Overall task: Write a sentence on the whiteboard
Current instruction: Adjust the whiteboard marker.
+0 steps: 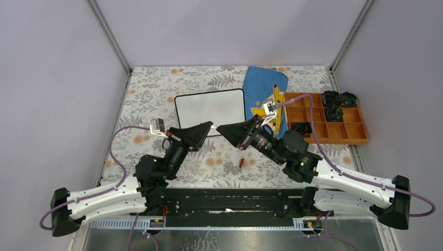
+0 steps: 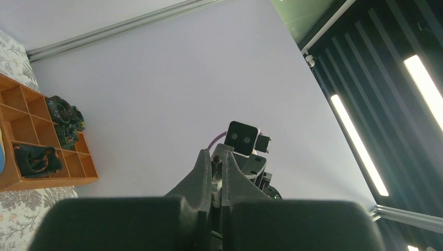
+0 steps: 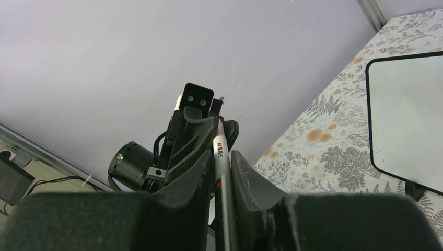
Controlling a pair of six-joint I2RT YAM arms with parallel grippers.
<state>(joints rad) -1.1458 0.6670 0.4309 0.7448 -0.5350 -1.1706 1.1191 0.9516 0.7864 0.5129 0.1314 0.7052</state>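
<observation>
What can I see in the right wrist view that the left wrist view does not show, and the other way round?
Only the right wrist view: the whiteboard, blank where it shows, and the marker between the fingers of the right gripper.
Only the left wrist view: the wooden tray with dark bundles in it, and the ceiling lights.
Both: the flowered cloth, the pale wall, and the two grippers facing each other closely, the left gripper shut.

Blue pouch (image 1: 264, 86) beside wooden compartment tray (image 1: 339, 141)
</observation>
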